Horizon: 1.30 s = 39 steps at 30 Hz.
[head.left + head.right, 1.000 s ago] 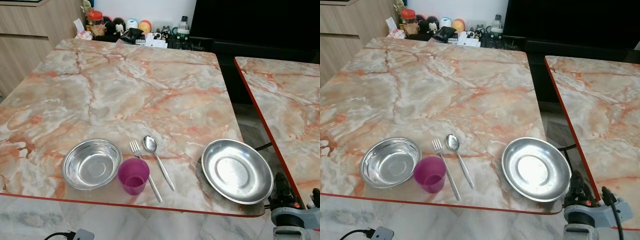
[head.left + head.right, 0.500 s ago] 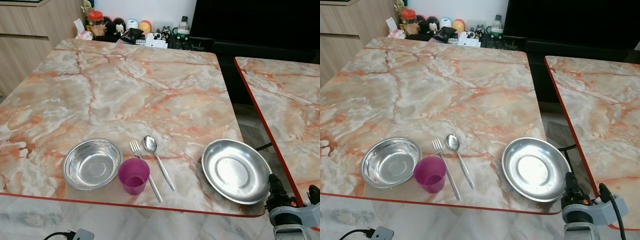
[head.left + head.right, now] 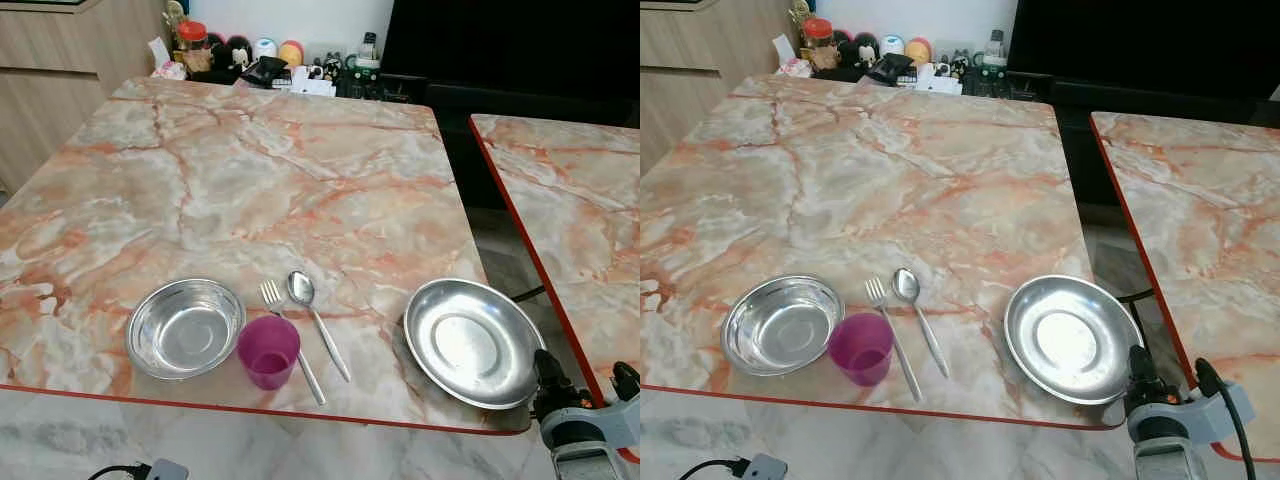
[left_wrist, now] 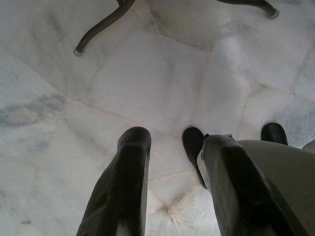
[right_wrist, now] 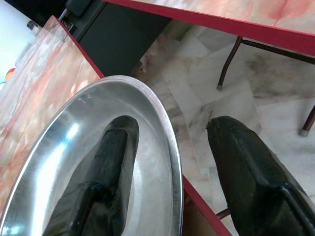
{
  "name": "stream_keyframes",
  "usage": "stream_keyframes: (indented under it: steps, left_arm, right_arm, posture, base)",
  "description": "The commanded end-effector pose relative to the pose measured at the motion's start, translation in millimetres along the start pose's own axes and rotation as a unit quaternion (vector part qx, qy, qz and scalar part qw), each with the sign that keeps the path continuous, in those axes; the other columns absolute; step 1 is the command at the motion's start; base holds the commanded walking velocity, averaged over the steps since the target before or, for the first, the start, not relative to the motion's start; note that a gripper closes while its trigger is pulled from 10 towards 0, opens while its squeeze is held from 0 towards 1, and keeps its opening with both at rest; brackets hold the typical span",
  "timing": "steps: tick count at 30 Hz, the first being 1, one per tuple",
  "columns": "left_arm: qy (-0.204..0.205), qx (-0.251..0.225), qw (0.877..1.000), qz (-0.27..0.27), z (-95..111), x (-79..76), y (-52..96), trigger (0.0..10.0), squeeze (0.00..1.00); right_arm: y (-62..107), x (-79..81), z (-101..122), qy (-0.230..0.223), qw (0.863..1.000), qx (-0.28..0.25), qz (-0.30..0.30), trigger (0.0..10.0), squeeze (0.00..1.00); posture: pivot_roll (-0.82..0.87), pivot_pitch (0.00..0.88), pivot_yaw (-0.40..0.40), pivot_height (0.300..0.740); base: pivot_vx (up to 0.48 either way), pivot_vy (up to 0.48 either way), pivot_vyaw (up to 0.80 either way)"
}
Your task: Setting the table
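My right gripper (image 5: 170,147) has turned a little at the near right corner of the marble table (image 3: 280,190) since a second ago, and its fingers now straddle the rim of the steel plate (image 3: 473,343). They are spread apart: one black finger (image 5: 106,167) lies over the plate's shiny inside, the other (image 5: 246,167) hangs outside it, past the table's red edge, above the floor. I cannot tell whether either finger touches the metal. From my head, that gripper shows plainly at the plate's right rim. Left of the plate lie a spoon (image 3: 315,320) and fork (image 3: 290,340), then a purple cup (image 3: 267,351) touching a steel bowl (image 3: 185,328). My left gripper (image 4: 170,162) hangs idle, fingers parted, over the pale floor tiles.
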State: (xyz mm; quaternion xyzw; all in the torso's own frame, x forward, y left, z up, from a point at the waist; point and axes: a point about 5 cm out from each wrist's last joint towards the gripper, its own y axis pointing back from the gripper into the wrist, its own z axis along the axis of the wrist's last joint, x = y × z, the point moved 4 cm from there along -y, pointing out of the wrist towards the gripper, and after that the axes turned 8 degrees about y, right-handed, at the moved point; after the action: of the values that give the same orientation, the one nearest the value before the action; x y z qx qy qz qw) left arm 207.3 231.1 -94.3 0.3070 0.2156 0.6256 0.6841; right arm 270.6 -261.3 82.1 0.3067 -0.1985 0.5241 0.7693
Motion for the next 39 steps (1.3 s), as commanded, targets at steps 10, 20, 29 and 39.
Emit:
stream_keyframes:
  steps: [10, 20, 29, 39]
  left_arm:
    - [-0.006, 0.016, 1.0, -0.005, -11.2, -2.7, 3.4, 10.0, 0.0]
    - [-0.005, 0.017, 1.0, -0.004, -11.5, -2.3, 3.6, 10.0, 0.0]
    - [-0.005, 0.016, 1.0, -0.005, -11.3, -3.0, 3.4, 10.0, 0.0]
    - [-0.005, 0.016, 1.0, -0.005, -11.4, -3.3, 3.3, 10.0, 0.0]
  right_arm:
    - [-4.8, -4.0, -8.4, 0.02, 0.999, 0.028, -0.009, 10.0, 0.0]
    - [-7.1, -2.1, -15.4, 0.036, 0.998, 0.044, -0.004, 10.0, 0.0]
    - [-7.7, 1.5, -20.6, 0.049, 0.997, 0.053, 0.006, 0.7, 0.0]
    - [-8.4, 3.8, -24.3, 0.042, 0.998, 0.053, 0.011, 0.1, 0.0]
  posture:
    - [0.09, 0.155, -0.088, 0.74]
    - [0.09, 0.155, -0.089, 0.74]
    - [0.09, 0.156, -0.089, 0.74]
    - [0.09, 0.155, -0.09, 0.74]
  base:
    - [0.0, 0.0, 0.0]
    - [0.0, 0.0, 0.0]
    - [0.0, 0.0, 0.0]
    - [0.0, 0.0, 0.0]
